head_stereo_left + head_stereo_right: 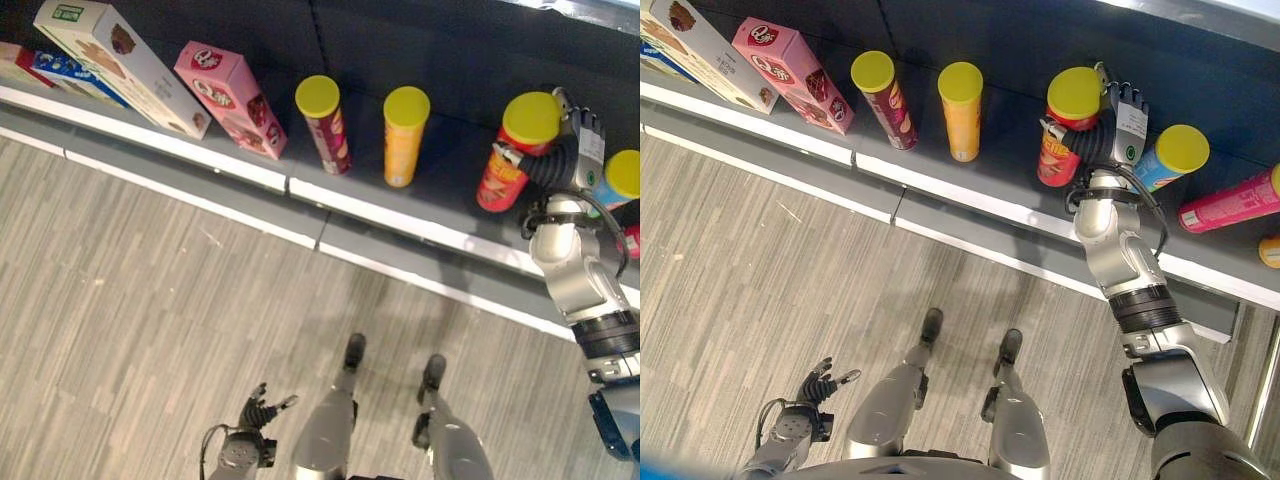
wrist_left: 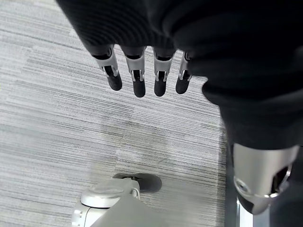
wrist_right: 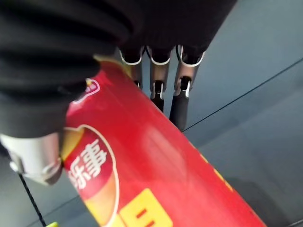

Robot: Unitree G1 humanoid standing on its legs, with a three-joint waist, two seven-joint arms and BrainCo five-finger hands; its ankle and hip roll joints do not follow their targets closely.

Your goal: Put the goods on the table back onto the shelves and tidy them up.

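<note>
Your left hand hangs low over the floor, fingers loose and spread, holding nothing. Farther off, your right hand is wrapped around the red can, standing on the shelf beside the orange can.

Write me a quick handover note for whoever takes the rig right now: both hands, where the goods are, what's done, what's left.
Right hand: curled round the red can, which it holds at the shelf, between the orange can and the blue can. I cannot tell whether its base is down yet.
Left hand: open, holding nothing, low over the floor.
Already on the shelf: white box, pink box, dark red can, orange can, blue can, and a pink can.
Left: release the red can once it stands, then probably straighten the leaning boxes.
</note>
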